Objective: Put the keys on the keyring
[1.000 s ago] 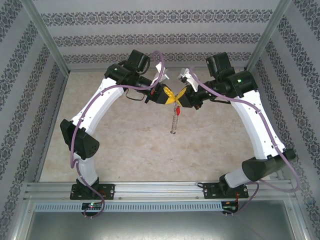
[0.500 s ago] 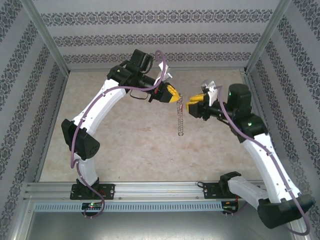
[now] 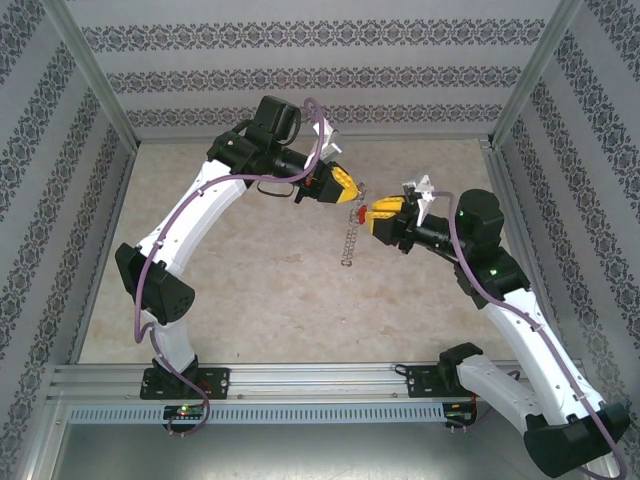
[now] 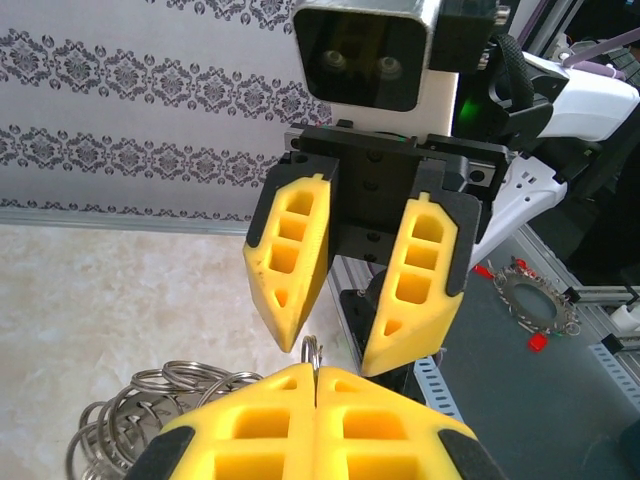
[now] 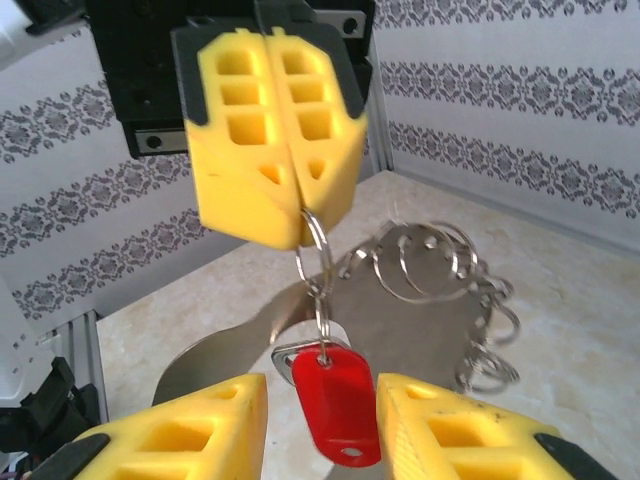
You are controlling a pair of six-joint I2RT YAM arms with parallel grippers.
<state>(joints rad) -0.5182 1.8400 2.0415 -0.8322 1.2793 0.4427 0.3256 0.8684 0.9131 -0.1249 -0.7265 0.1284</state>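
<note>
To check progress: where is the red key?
Right wrist view: the red key hangs from the keyring in the left fingers, between the open right fingers.

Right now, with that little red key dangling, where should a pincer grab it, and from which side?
Probably the head of the red key, from the right side: it hangs free under a small ring clamped in the left pincer, which blocks the top and left. The open right pincer straddles it, one finger beside each edge.
</note>
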